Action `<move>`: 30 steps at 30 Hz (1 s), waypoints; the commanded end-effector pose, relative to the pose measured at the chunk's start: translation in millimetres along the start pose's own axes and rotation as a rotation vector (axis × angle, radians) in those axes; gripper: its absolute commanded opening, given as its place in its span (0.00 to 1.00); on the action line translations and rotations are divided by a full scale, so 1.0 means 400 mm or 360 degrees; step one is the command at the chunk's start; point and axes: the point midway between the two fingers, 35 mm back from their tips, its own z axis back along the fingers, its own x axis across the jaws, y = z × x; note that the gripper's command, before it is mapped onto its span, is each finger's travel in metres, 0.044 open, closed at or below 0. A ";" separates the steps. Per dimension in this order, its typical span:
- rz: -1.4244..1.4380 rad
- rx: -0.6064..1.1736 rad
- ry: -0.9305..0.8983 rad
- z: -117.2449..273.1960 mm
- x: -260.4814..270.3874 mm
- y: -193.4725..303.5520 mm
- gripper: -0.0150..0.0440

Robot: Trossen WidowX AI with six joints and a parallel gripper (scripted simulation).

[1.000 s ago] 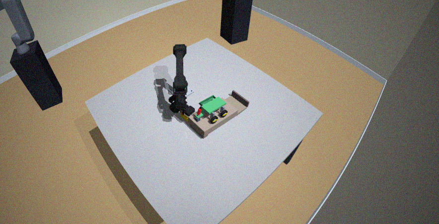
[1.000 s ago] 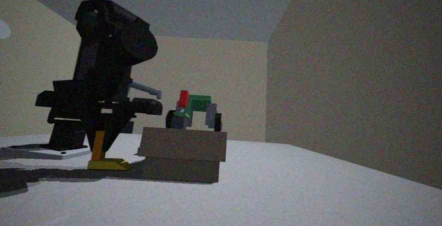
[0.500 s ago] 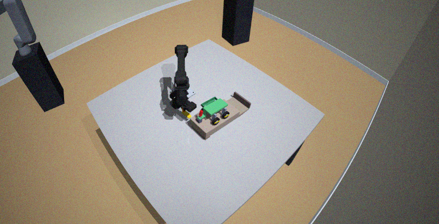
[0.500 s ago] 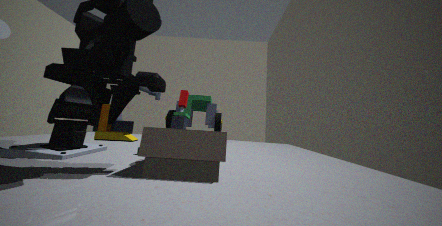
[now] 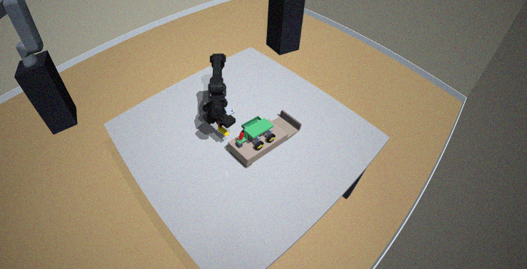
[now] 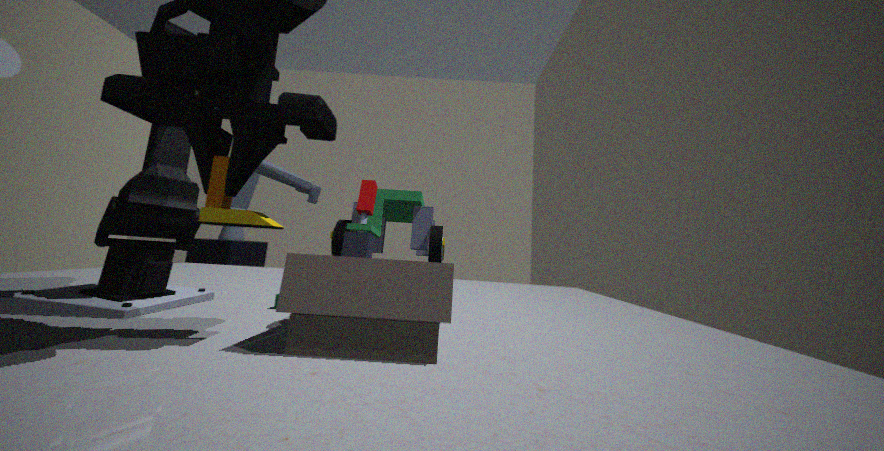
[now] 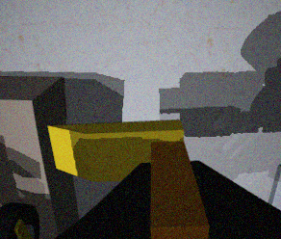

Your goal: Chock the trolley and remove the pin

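While the yellow chock [image 5: 223,130] [image 6: 238,217] [image 7: 97,154] is hanging in the air beside the ramp [image 5: 254,155] [image 6: 368,283] [image 7: 8,118], the fingers [image 6: 230,191] are squeezing its orange handle [image 6: 217,181] [image 7: 176,193]. Carrying it well probably means keeping it high and level, going around the trolley [image 5: 258,127] [image 6: 402,196] without bumping it, then setting it down softly below a wheel [image 5: 259,145] [image 6: 436,243] [image 7: 22,226]. The outside view is showing the chock's bottom lifted off the surface [image 5: 206,178] [image 6: 556,348] [image 7: 126,34]; the top view is showing the ramp's far end, which the outside view is hiding. The red pin [image 5: 241,135] [image 6: 366,196] is standing in place.
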 end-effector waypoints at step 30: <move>0.0781 -0.0003 0.0004 0.097 -0.002 -0.004 0.25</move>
